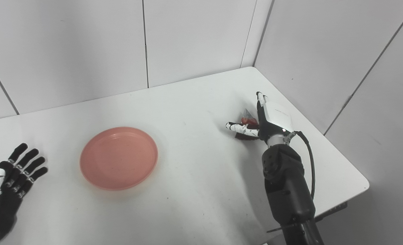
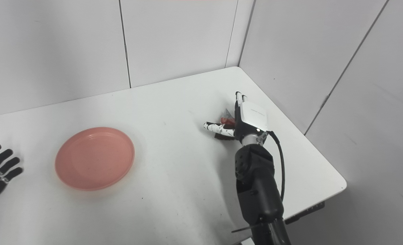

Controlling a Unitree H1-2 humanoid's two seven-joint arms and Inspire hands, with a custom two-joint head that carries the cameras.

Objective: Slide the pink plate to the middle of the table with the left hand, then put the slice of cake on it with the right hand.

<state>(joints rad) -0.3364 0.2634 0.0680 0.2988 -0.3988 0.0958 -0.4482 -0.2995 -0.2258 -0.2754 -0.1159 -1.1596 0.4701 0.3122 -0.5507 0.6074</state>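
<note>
On the white table (image 1: pixel 194 102): pink plate (image 1: pixel 119 157) sits flat, left of centre, nothing on it. Tabletop is matte white with rounded corners; a few small dark specks show near the front. Far right corner tucks into the junction of the wall panels.

Left hand (image 1: pixel 7 182) lies at the near-left edge, palm up, fingers spread and straight, holding nothing. It's near the plate but clearly apart from it.

Right hand (image 1: pixel 267 117) is out at the right side of the table, back of the hand toward the camera. Thumb (image 1: pixel 237 128) sticks out to the left, fingers (image 1: pixel 261 98) extend up and away. Slice of cake (image 1: pixel 248 122) is in the crook between thumb and fingers: dark base, red piece on top, greyish tip. Hand is right against it, but I can't tell whether it's actually gripped or just cupped, since the palm hides the contact. Cake looks to be on the table surface, well apart from the plate.

Right forearm (image 1: pixel 288 183) comes in from the bottom edge, with a black cable (image 1: pixel 309 160) looping along its right side.

Room: plain light-grey wall panels (image 1: pixel 194 37) with thin dark seams behind and to the right of the table; grey floor (image 1: pixel 385 217) visible past the right table edge.
</note>
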